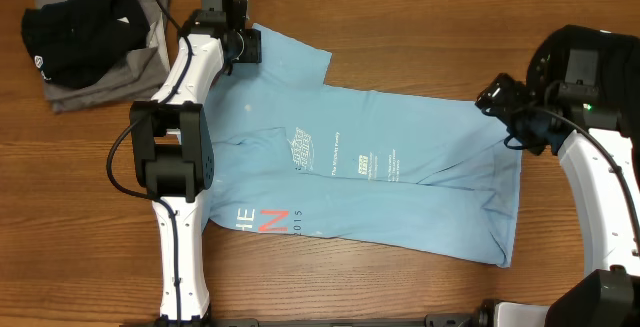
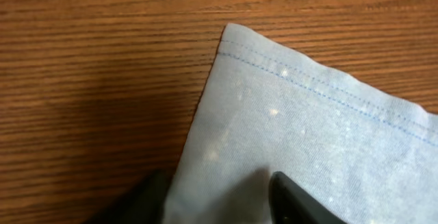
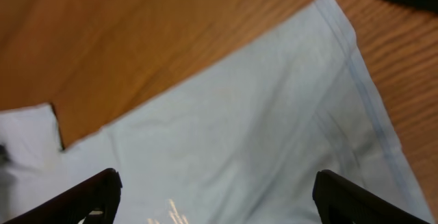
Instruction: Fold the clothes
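A light-blue short-sleeved T-shirt (image 1: 380,187) with white, dark and red lettering lies spread flat on the wooden table. My left gripper (image 1: 248,45) is at its far left sleeve. In the left wrist view the sleeve's side edge (image 2: 308,128) lies between the two parted fingers of the left gripper (image 2: 219,203), low over the cloth. My right gripper (image 1: 497,102) is wide open above the shirt's far right corner. The right wrist view shows the shirt (image 3: 239,135) below the spread jaws (image 3: 215,183), not touching it. A black T-shirt (image 1: 80,27) lies bunched at the far left.
The black T-shirt rests on a grey cloth (image 1: 100,87) in the far left corner. Bare wooden table (image 1: 420,27) surrounds the blue shirt. The left arm's links (image 1: 175,157) reach across the shirt's left side.
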`<state>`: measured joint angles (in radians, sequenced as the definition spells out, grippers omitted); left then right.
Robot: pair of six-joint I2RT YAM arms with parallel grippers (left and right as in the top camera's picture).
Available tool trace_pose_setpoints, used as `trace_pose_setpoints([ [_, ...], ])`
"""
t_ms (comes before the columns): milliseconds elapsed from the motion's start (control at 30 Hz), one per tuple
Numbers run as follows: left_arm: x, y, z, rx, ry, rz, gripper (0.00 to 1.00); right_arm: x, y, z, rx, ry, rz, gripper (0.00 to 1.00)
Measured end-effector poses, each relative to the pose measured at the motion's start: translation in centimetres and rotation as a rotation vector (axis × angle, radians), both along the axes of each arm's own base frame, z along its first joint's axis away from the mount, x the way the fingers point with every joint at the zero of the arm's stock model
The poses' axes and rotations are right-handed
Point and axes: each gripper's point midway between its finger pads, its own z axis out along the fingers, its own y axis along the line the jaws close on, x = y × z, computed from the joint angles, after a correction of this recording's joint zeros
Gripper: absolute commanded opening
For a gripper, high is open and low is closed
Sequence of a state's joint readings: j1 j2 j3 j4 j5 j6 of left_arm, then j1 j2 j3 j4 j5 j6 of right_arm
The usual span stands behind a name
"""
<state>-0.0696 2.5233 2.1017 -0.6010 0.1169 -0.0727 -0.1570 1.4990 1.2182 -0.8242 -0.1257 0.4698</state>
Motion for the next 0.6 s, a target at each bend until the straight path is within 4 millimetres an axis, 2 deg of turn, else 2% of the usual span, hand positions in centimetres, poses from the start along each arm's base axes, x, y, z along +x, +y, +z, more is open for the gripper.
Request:
trace_pose_setpoints([
  [67, 0.0, 0.0, -0.1, -0.001, 0.002, 0.002, 0.11, 0.9, -0.3, 0.6, -0.013, -0.045, -0.003, 0.9],
  [100, -0.1, 0.0, -0.1, 0.0, 0.004, 0.0, 0.04, 1.3, -0.4, 0.8, -0.021, -0.062, -0.004, 0.91],
  [267, -0.1, 0.0, -0.3, 0.001, 0.009, -0.002, 0.04, 3.1, -1.4, 2.1, -0.071, -0.151, -0.028, 0.89],
  [433, -0.3, 0.0, -0.3, -0.001, 0.016, -0.003, 0.04, 3.8, -2.7, 2.7, -0.132, -0.185, -0.07, 0.84],
  [533, -0.5, 0.0, -0.4, 0.0, 0.026, -0.003, 0.04, 4.5, -3.9, 2.2, -0.184, -0.186, -0.105, 0.84],
  [600, -0.6, 0.0, -0.4, 0.0, 0.032, -0.003, 0.04, 5.1, -4.6, 1.2, -0.211, -0.175, -0.112, 0.85],
])
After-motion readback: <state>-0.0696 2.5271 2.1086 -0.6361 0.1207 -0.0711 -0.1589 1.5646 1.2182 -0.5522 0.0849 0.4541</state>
